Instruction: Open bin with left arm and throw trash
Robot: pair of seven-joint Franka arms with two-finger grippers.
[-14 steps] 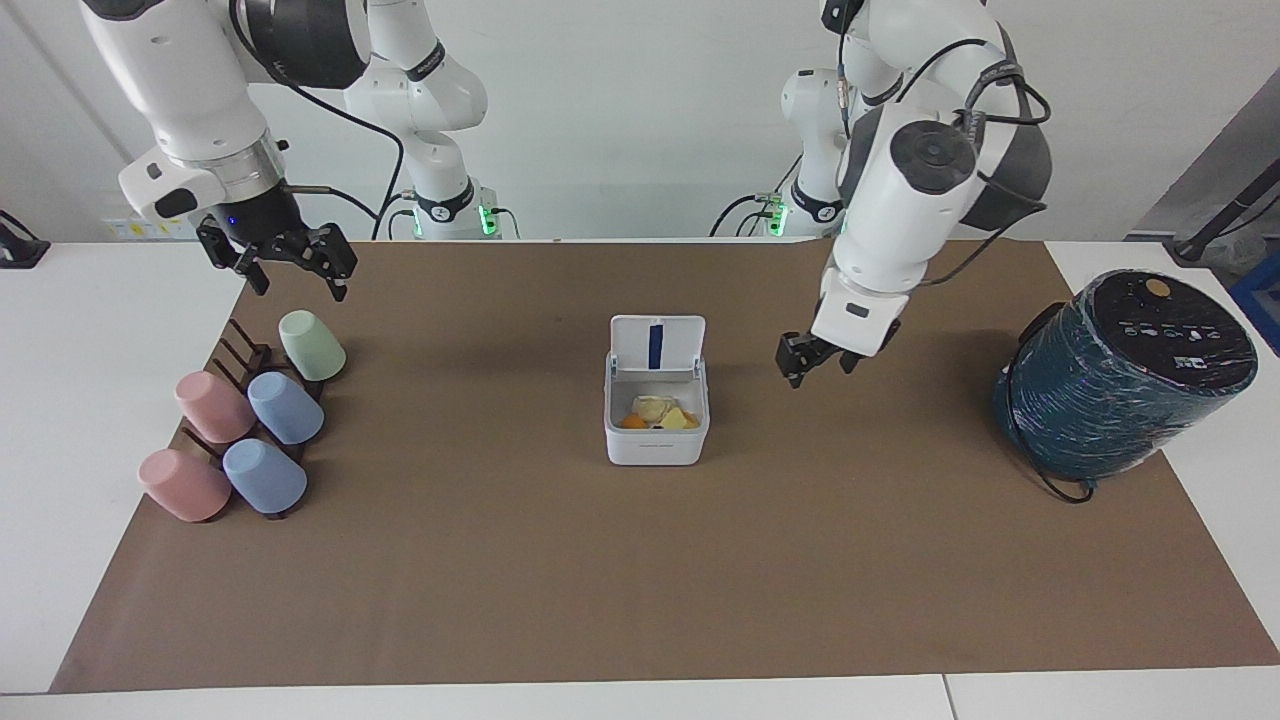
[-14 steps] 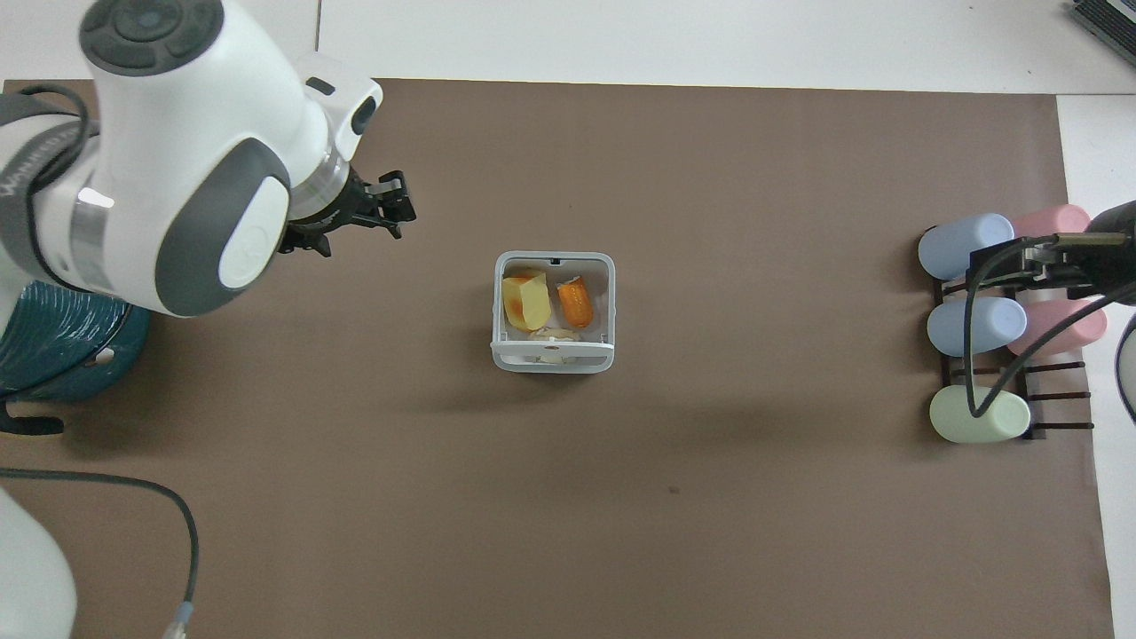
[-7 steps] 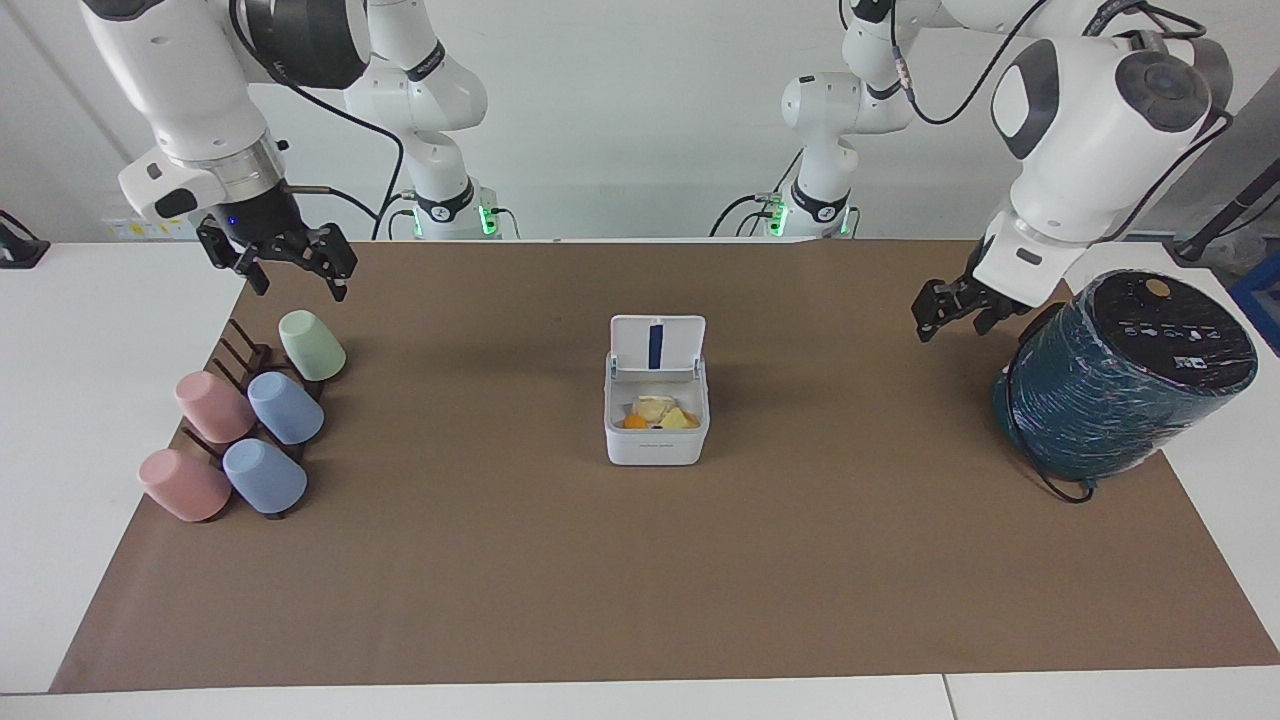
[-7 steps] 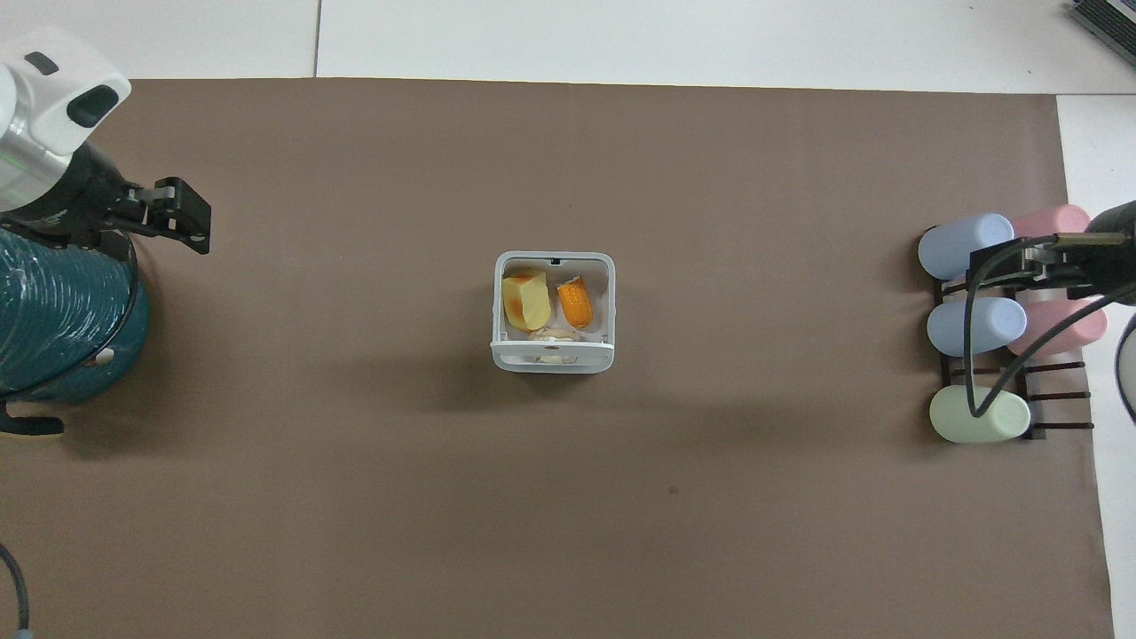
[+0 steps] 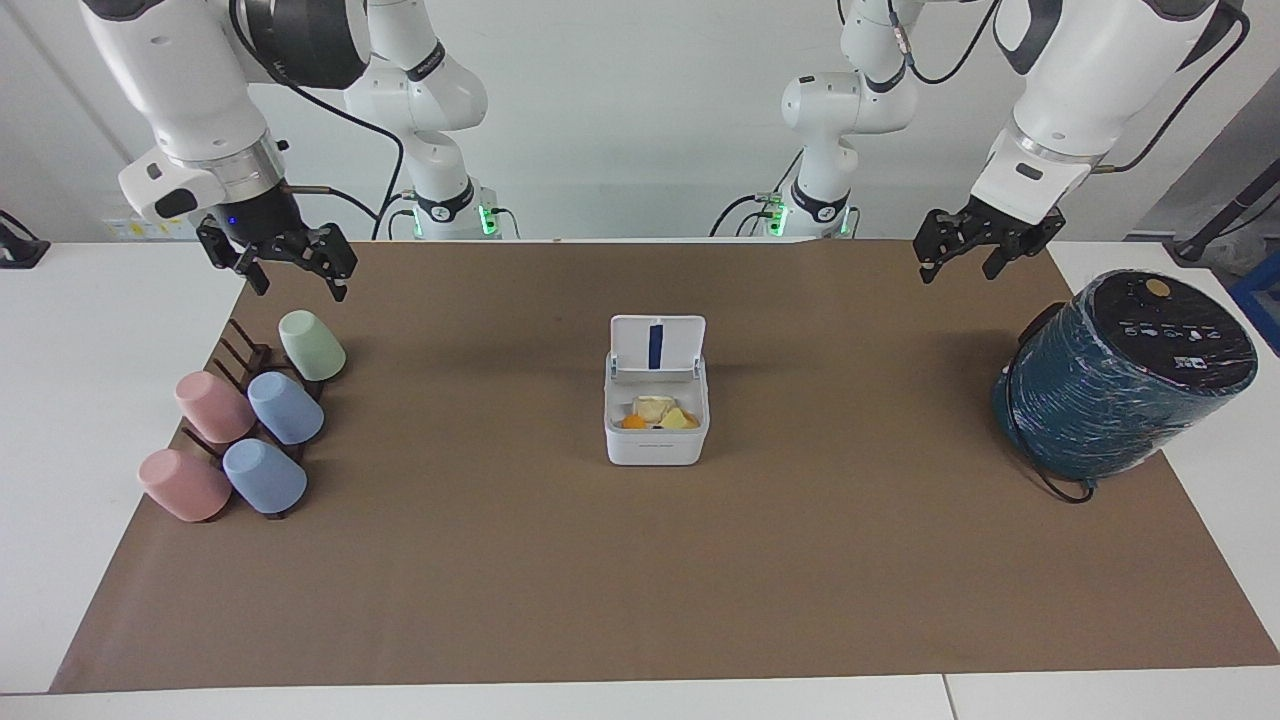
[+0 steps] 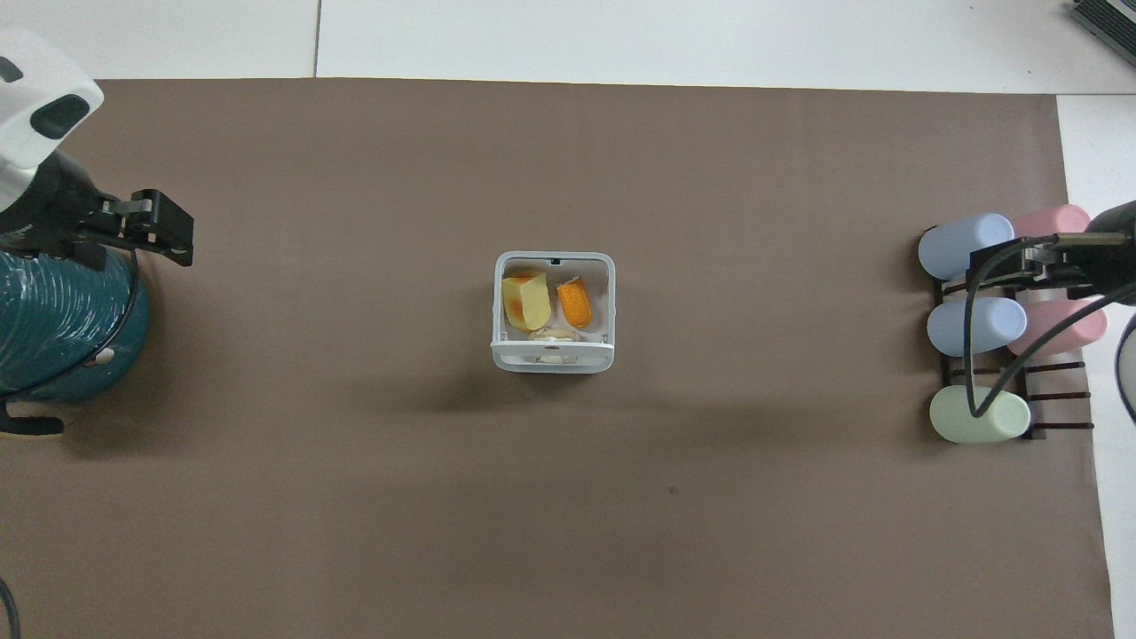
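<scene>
The white bin (image 5: pixel 655 447) stands in the middle of the brown mat with its lid (image 5: pixel 657 345) raised, the blue stripe facing away from the robots. Inside lies the trash (image 5: pixel 655 412): a pale yellow piece (image 6: pixel 524 300), an orange piece (image 6: pixel 575 302) and a cream paper wad (image 6: pixel 552 335) partly under the lid's edge. My left gripper (image 5: pixel 960 265) hangs open and empty over the mat beside the teal cylinder, well away from the bin (image 6: pixel 554 359). My right gripper (image 5: pixel 298 283) waits open and empty above the cup rack.
A big dark teal wrapped cylinder (image 5: pixel 1120 375) with a black top stands at the left arm's end of the mat. A dark rack (image 5: pixel 245 355) with several pastel cups sits at the right arm's end. The mat (image 5: pixel 640 580) lies bare around the bin.
My left arm has swung away from beside the bin toward its own end of the table and risen beside the teal cylinder. The bin, the trash and the right arm have stayed put.
</scene>
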